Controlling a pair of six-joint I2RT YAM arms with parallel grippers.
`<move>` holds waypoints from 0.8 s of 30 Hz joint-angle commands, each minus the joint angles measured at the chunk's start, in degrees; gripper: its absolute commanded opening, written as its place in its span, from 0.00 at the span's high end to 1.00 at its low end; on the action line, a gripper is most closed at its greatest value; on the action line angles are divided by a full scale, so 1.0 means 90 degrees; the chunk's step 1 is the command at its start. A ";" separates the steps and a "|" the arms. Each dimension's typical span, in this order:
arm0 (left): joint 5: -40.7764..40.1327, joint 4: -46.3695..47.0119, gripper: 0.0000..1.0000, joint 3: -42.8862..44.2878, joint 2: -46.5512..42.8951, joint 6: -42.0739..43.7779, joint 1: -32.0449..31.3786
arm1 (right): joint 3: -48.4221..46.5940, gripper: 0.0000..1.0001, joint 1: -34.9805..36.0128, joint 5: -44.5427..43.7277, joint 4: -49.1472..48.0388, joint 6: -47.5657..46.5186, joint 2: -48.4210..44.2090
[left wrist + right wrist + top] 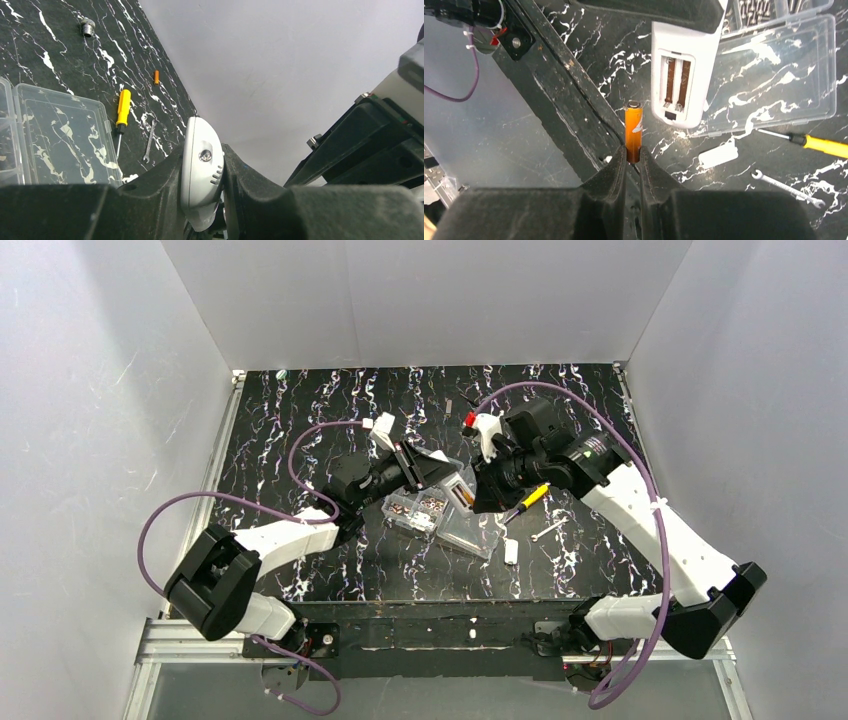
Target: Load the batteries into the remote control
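- The right tool (633,156) has its two matte black fingers pinched on the lower end of an orange battery (633,125). The battery is a smooth, slim cylinder standing straight out past the tips, with its silver cap farthest from the tool
- Just ahead of those tips and a little to their right is the remote control (680,75), a white plastic slab with rounded corners. Its rear recess faces the wrist camera (two narrow slots with brownish floors and small metal contacts at the near end)
- The battery's cap is close to the remote's near left corner but apart from it
- The left tool (202,167) is pressed together on the remote's thin edges. A glossy curved white end with a small round lens and three slits pokes out between its dusty dark fingers
- Beyond the left tool, on the black white-veined table (30,50), lie a second battery (156,77), a yellow-handled screwdriver (123,110), a thin flat wrench (149,148) and a clear plastic box (65,135)
- To the right of the right tool's tips a small white rounded plate (718,156) lies flat on the table
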State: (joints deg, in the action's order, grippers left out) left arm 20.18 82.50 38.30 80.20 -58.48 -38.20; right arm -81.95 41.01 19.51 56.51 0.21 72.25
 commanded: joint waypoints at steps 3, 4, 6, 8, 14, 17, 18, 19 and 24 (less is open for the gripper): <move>-0.0250 0.0647 1.00 0.0227 -0.0134 -0.0180 -0.0151 | -0.0662 0.99 0.0038 -0.0087 0.0754 0.0132 0.0212; -0.0230 0.0648 1.00 0.0256 -0.0115 -0.0194 -0.0156 | -0.0711 0.99 0.0043 -0.0087 0.0799 0.0175 0.0297; -0.0180 0.0644 1.00 0.0298 -0.0077 -0.0247 -0.0178 | -0.0752 0.99 0.0048 -0.0195 0.0810 0.0280 0.0430; -0.0145 0.0646 1.00 0.0321 -0.0057 -0.0291 -0.0189 | -0.0683 0.99 0.0044 -0.0314 0.0692 0.0406 0.0474; -0.0172 0.0644 1.00 0.0328 -0.0052 -0.0338 -0.0238 | -0.0647 0.99 0.0048 -0.0560 0.0514 0.0727 0.0661; -0.0182 0.0642 1.00 0.0329 -0.0048 -0.0349 -0.0258 | -0.0634 0.99 0.0047 -0.0576 0.0459 0.0782 0.0706; -0.0182 0.0647 1.00 0.0327 -0.0053 -0.0357 -0.0254 | -0.0622 0.99 0.0047 -0.0584 0.0439 0.0806 0.0719; -0.0170 0.0643 1.00 0.0327 -0.0048 -0.0358 -0.0258 | -0.0618 0.99 0.0043 -0.0593 0.0422 0.0815 0.0729; -0.0164 0.0650 1.00 0.0339 -0.0072 -0.0376 -0.0262 | -0.0549 0.99 0.0045 -0.0604 0.0428 0.0828 0.0816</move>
State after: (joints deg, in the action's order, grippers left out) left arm 18.41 82.48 38.44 80.40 -61.67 -40.27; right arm -86.54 41.17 14.59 61.54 6.79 79.40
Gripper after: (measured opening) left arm 0.257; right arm 0.171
